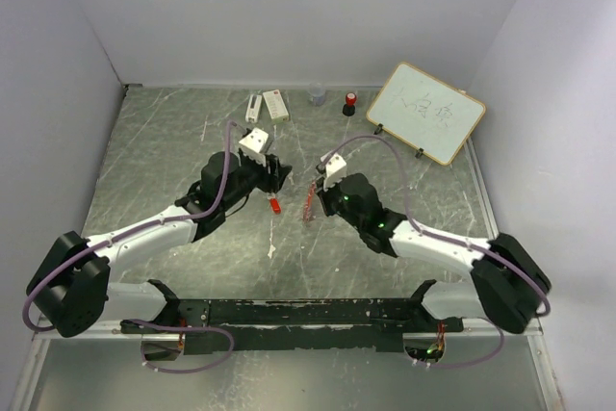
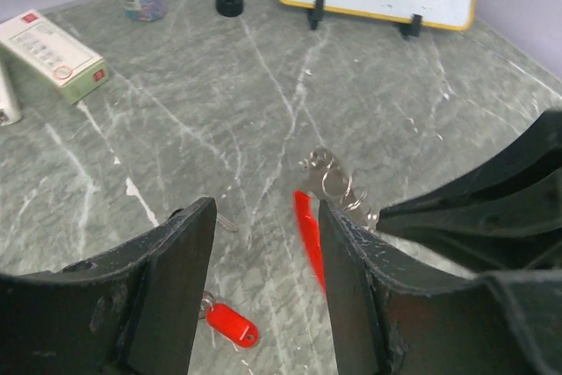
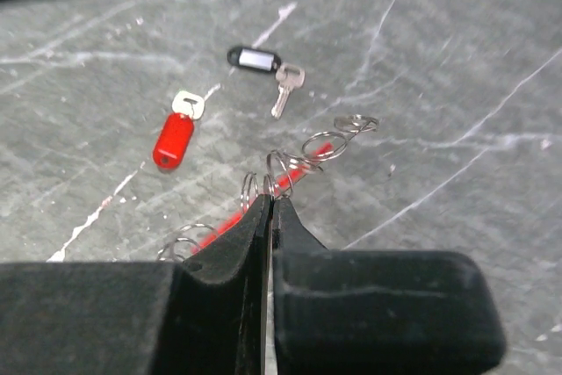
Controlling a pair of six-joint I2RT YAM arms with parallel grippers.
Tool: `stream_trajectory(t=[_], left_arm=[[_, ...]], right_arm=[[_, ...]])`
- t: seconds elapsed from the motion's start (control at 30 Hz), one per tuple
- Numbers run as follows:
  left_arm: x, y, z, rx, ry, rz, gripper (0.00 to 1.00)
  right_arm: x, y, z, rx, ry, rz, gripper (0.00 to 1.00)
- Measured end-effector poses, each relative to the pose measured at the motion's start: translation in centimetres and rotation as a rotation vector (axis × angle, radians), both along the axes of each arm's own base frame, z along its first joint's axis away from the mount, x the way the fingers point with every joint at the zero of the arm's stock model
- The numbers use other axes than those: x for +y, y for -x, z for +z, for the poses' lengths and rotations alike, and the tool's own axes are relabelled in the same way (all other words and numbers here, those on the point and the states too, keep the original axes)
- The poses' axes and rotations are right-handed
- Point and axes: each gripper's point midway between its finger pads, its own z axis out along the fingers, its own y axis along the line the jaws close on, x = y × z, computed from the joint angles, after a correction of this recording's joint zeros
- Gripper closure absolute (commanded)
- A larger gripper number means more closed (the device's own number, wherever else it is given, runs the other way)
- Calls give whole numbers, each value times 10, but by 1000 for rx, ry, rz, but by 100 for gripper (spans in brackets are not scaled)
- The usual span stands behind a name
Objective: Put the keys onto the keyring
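Note:
My right gripper (image 3: 270, 201) is shut on one thin silver loop of the keyring (image 3: 303, 160), whose chained rings and red oblong fob (image 2: 308, 236) trail off its tips just above the table. Beyond it, flat on the marble, lie the two keys: one with a black tag (image 3: 255, 61), one with a red tag (image 3: 173, 140). My left gripper (image 2: 263, 210) hovers open over the table with nothing between its fingers. The red-tagged key (image 2: 230, 324) lies below its gap, and the keyring's rings (image 2: 332, 180) lie just past its right finger. From above, the keyring (image 1: 310, 201) hangs between both grippers.
Along the back edge stand a yellow-framed whiteboard (image 1: 426, 111), a red-capped black cylinder (image 1: 349, 103), a small clear jar (image 1: 317, 95), a white box (image 1: 275, 105) and a white oblong item (image 1: 253, 108). Grey walls close in the marble table (image 1: 173, 141).

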Motion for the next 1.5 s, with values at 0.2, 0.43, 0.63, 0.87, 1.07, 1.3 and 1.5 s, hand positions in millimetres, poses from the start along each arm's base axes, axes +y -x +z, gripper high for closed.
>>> stream_trajectory(t=[0.2,0.43,0.63,0.87,1.07,1.3,1.5], left_arm=[[-18,19,-1,-30,16,-174,45],[-38,42,11,-69,79,-363,50],[-47,52,17,-89,104,-441,50],[-48,51,18,-96,109,-444,49],[-53,45,4,-69,104,-439,50],[-54,43,-6,-37,99,-433,50],[-51,47,-18,-4,91,-431,51]], right_arm=[[-6,5,52,-170,-73,38,100],[0,7,72,-241,-98,90,100],[10,11,84,-281,-126,149,100],[16,15,89,-295,-143,194,100],[17,17,86,-291,-134,208,100],[14,16,95,-315,-142,195,100],[11,13,103,-341,-154,170,100]])
